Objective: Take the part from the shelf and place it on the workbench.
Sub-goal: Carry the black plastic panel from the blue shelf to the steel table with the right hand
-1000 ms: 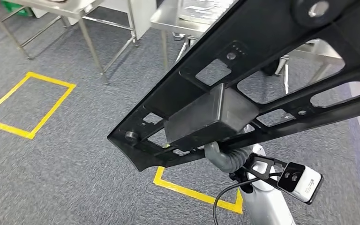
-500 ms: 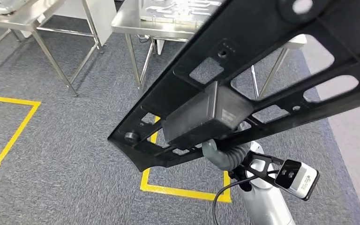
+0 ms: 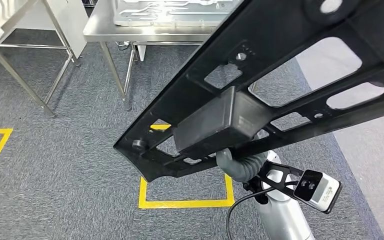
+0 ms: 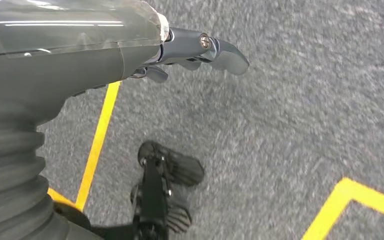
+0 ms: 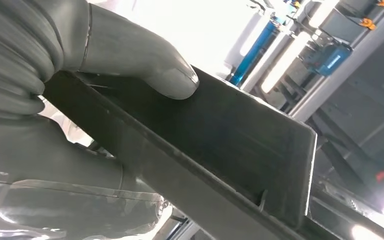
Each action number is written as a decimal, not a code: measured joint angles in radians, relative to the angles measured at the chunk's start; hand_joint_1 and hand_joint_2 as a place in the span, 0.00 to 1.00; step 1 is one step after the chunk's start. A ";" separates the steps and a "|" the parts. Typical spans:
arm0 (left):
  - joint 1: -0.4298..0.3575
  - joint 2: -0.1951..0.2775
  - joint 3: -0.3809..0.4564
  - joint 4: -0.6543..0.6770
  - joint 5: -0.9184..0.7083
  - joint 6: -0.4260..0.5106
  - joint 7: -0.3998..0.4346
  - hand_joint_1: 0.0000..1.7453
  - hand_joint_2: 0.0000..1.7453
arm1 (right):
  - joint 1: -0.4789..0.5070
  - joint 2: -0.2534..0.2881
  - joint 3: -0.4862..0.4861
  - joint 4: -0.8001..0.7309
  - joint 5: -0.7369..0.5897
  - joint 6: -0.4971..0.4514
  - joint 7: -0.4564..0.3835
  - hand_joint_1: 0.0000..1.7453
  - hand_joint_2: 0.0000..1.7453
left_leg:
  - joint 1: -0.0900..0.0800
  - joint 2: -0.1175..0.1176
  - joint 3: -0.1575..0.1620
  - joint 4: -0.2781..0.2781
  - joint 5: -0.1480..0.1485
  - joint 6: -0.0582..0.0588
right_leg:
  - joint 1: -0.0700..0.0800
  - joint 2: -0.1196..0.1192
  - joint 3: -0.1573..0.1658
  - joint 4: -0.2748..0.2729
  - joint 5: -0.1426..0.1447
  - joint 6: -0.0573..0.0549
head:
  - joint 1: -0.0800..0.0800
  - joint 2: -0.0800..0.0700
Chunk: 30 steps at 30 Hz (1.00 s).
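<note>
The part (image 3: 280,50) is a long black openwork frame with a box-shaped block (image 3: 215,125) on its underside. It slants across the head view, held up in the air. My right hand (image 3: 240,167) grips it from below at the block, mostly hidden by the frame. In the right wrist view the grey thumb (image 5: 150,65) presses on the part's flat black side (image 5: 230,135). My left hand (image 4: 80,55) hangs over the grey carpet with its fingers (image 4: 215,47) stretched out and nothing in them. A steel workbench (image 3: 105,30) stands at the top, just left of the middle.
A silvery ribbed panel (image 3: 170,10) lies on the workbench. Another steel table's legs (image 3: 15,75) stand further left. Yellow tape squares (image 3: 185,202) mark the grey carpet. Paler floor (image 3: 375,150) begins to the right.
The camera has turned: workbench, tables and yellow squares slid leftward in the picture. The part stays in the same place in my view, still held by my right hand.
</note>
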 joint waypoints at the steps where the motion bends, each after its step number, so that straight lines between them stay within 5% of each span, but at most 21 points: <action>1: -0.001 0.000 0.000 0.000 -0.001 -0.004 -0.002 0.00 1.00 | -0.001 0.000 0.001 0.000 -0.003 0.001 -0.001 1.00 1.00 | 0.001 -0.011 0.000 0.005 -0.006 -0.005 | -0.004 0.005 0.005 -0.007 0.002 -0.005 | 0.000 0.000; 4: 0.003 0.001 0.001 0.000 -0.005 -0.011 -0.007 0.00 1.00 | -0.005 0.003 0.009 0.001 -0.005 0.000 -0.003 1.00 1.00 | 0.003 -0.070 -0.055 0.128 -0.073 -0.014 | -0.011 0.019 0.015 -0.022 0.006 -0.019 | 0.000 0.000; 6: 0.008 0.003 0.002 0.000 -0.005 -0.014 -0.010 0.00 1.00 | -0.005 0.005 0.014 0.003 -0.005 -0.003 -0.003 1.00 1.00 | 0.004 -0.081 -0.121 0.249 -0.115 -0.019 | -0.010 0.031 0.016 -0.021 0.002 -0.022 | 0.000 0.000; 8: 0.011 0.005 0.003 0.000 -0.006 -0.016 -0.013 0.00 1.00 | -0.003 0.005 0.018 0.005 -0.004 -0.006 -0.003 1.00 1.00 | 0.005 -0.082 -0.136 0.258 -0.088 -0.021 | -0.010 0.043 0.022 -0.019 -0.005 -0.020 | 0.000 0.000; 10: 0.012 0.006 0.003 0.000 -0.008 -0.017 -0.015 0.00 1.00 | -0.001 0.005 0.019 0.006 -0.004 -0.009 -0.003 1.00 1.00 | 0.008 -0.082 -0.084 0.136 -0.013 -0.019 | -0.012 0.050 0.033 -0.015 -0.016 -0.014 | 0.000 0.000; 12: 0.011 0.006 0.003 0.000 -0.010 -0.017 -0.017 0.00 1.00 | -0.001 0.006 0.019 0.006 -0.005 -0.012 -0.004 1.00 1.00 | 0.005 -0.085 -0.032 0.027 0.021 -0.010 | -0.010 0.056 0.039 -0.008 -0.027 -0.003 | 0.000 0.000; 17: 0.011 0.007 0.004 0.000 -0.016 -0.018 -0.019 0.00 1.00 | -0.001 0.006 0.021 0.006 -0.005 -0.016 -0.005 1.00 1.00 | 0.005 -0.088 -0.006 -0.007 0.009 0.026 | -0.009 0.056 0.030 0.026 -0.037 0.026 | 0.000 0.000; 22: 0.014 0.008 0.005 0.000 -0.016 -0.017 -0.019 0.00 1.00 | 0.006 0.006 0.021 0.006 -0.005 -0.015 -0.005 1.00 1.00 | 0.005 -0.088 0.032 -0.014 -0.023 0.036 | -0.015 0.051 -0.144 0.274 -0.103 0.038 | 0.000 0.000; 24: 0.017 0.008 0.006 0.000 -0.016 -0.017 -0.019 0.00 1.00 | 0.009 0.006 0.021 0.006 -0.005 -0.014 -0.005 1.00 1.00 | 0.003 -0.089 0.059 -0.014 -0.044 0.035 | -0.014 0.050 -0.163 0.240 -0.064 0.032 | 0.000 0.000; 27: 0.018 0.006 0.007 0.000 -0.017 -0.017 -0.019 0.00 1.00 | 0.010 0.006 0.021 0.007 -0.004 -0.011 -0.005 1.00 1.00 | -0.001 -0.088 0.103 -0.018 -0.080 0.028 | -0.003 0.045 -0.119 0.056 0.063 0.006 | 0.000 0.000; 28: 0.018 0.005 0.007 0.000 -0.017 -0.017 -0.019 0.00 1.00 | 0.010 0.006 0.021 0.007 -0.005 -0.011 -0.005 1.00 1.00 | -0.001 -0.086 0.115 -0.025 -0.090 0.023 | 0.002 0.043 -0.107 0.024 0.081 0.000 | 0.000 0.000; 30: 0.015 0.005 0.008 0.000 -0.021 -0.017 -0.019 0.00 1.00 | 0.008 0.006 0.021 0.006 -0.005 -0.009 -0.005 1.00 1.00 | 0.000 -0.084 0.138 -0.027 -0.090 0.011 | 0.007 0.045 -0.084 0.006 0.064 -0.007 | 0.000 0.000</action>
